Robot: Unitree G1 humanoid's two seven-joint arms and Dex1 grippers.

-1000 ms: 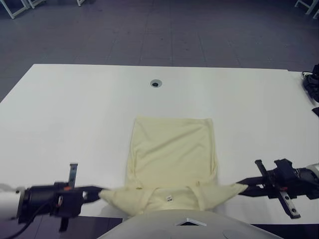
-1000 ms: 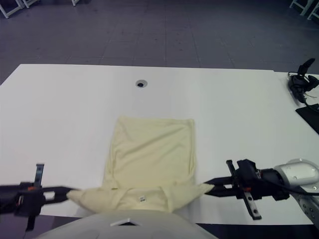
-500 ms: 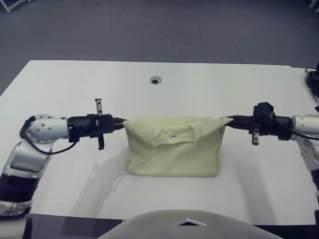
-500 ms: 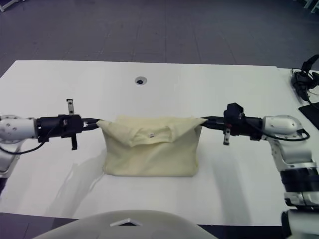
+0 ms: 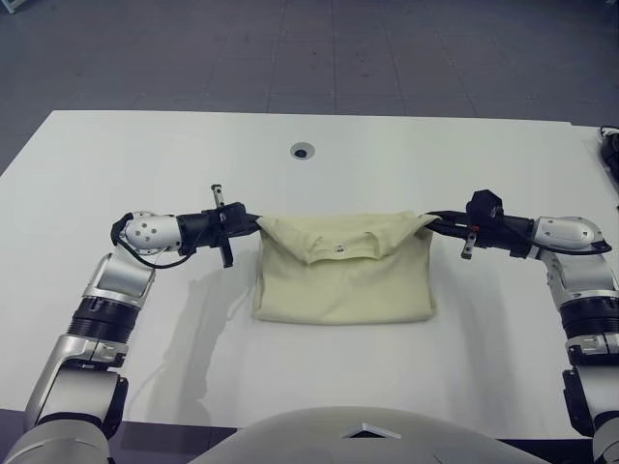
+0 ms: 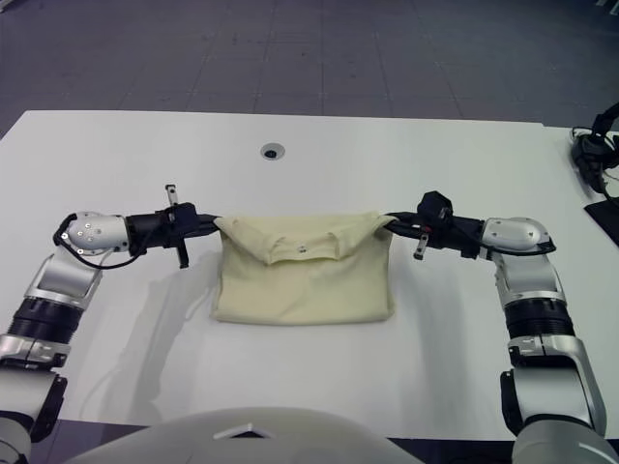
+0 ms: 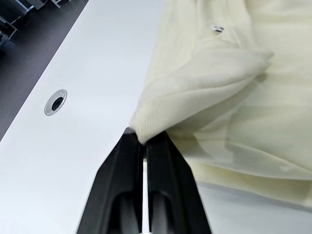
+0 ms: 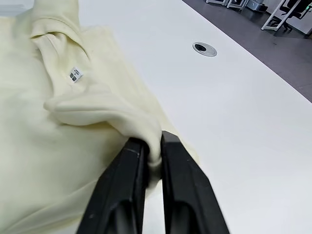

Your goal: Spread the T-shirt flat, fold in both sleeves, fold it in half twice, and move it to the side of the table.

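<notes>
Holding the shirt (image 5: 343,285) by two corners, I have it stretched between my arms near the middle of the worktop (image 5: 145,155). My left end effector (image 5: 253,221) is pinched tight on the left corner of the upper layer. My right end effector (image 5: 432,218) is pinched tight on the right corner.

The pale yellow shirt lies doubled over. Its folded edge is on the side nearest me, and the held edge is on the far side, with the collar (image 5: 340,249) facing up between the two grips.

The shirt's long axis runs left to right, on the same line as the two end effectors. Each arm is equally close to its own corner, so neither has the advantage.

I judge the first half fold almost finished. The held edge sits about over the far edge of the lower layer, so the next move calls for lowering both corners evenly and letting go together. An uneven release could skew the top layer.
</notes>
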